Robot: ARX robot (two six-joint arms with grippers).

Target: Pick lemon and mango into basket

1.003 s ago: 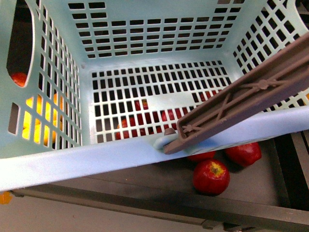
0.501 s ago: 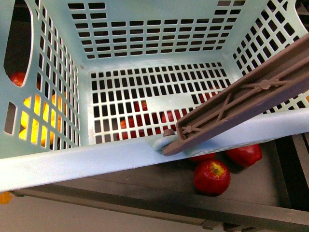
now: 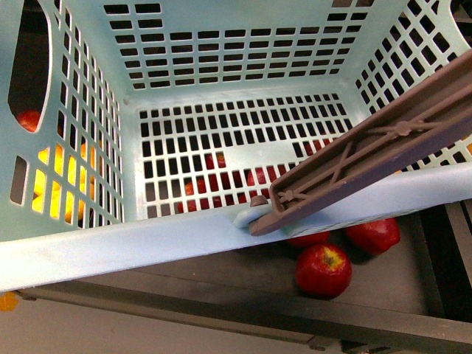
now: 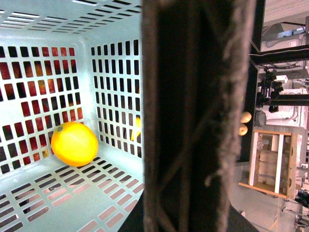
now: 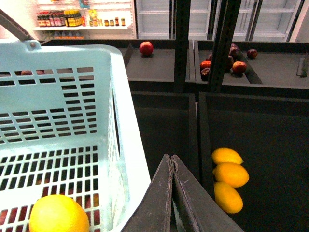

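Dark grocery shelving point(image 5: 256, 121) surrounds our pale teal slotted plastic basket point(image 3: 147, 243).
On its floor, in a corner, rests the smooth orange-yellow egg-shaped lemon point(image 4: 74, 143). Three orange-yellow oval fruits point(image 5: 231, 174) lie touching on the shelf beside the basket; we cannot tell their kind. Our right gripper point(image 5: 170, 162) hangs just outside the basket wall, fingers pressed together, holding nothing. A dark blurred bar point(image 4: 193, 116) hides our left gripper's state.

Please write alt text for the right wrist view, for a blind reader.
The shut right gripper hangs beside a teal basket that holds one orange-yellow fruit. Three yellow fruits lie on a dark shelf on its other side; red apples sit farther back.
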